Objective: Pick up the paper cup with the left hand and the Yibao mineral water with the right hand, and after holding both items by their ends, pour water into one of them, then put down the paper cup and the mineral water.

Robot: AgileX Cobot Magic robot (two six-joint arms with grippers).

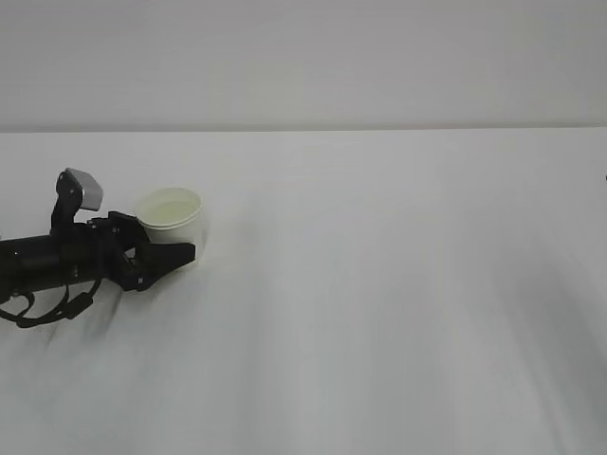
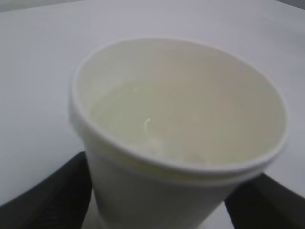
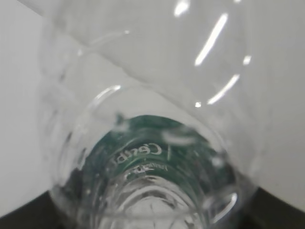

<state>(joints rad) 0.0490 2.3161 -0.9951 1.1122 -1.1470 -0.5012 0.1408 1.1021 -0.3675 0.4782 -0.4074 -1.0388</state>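
Paper cup (image 1: pixel 171 216) stands upright on the white desk (image 1: pixel 379 313) at the left of the exterior view, its rolled rim up and its pale cream-yellow inside showing. The left end effector (image 1: pixel 176 243) lies low over the desk with its black jaws around the lower part of the cup. In the left wrist view the cup (image 2: pixel 176 143) fills the picture, with clear water lying inside it and one dark jaw at each lower corner, set on either side of the wall; the jaws stand spread wide, and whether they touch the paper I cannot tell. A small grey camera box (image 1: pixel 80 189) sits on top of the black arm (image 1: pixel 57 261), and black cables loop beneath it.

The Yibao mineral water (image 3: pixel 152 157) shows only in the right wrist view, very close to the lens: a clear ribbed plastic bottle with bright reflections on its wall. Its dark green label band (image 3: pixel 143 143) carries white print, seen through the plastic; it looks like "C'estbon" but is too blurred to be sure. The right end effector shows only as dark edges at the two lower corners, with the bottle between them, closing on it. Where the bottle sits over the desk cannot be told, since the exterior view does not show it.
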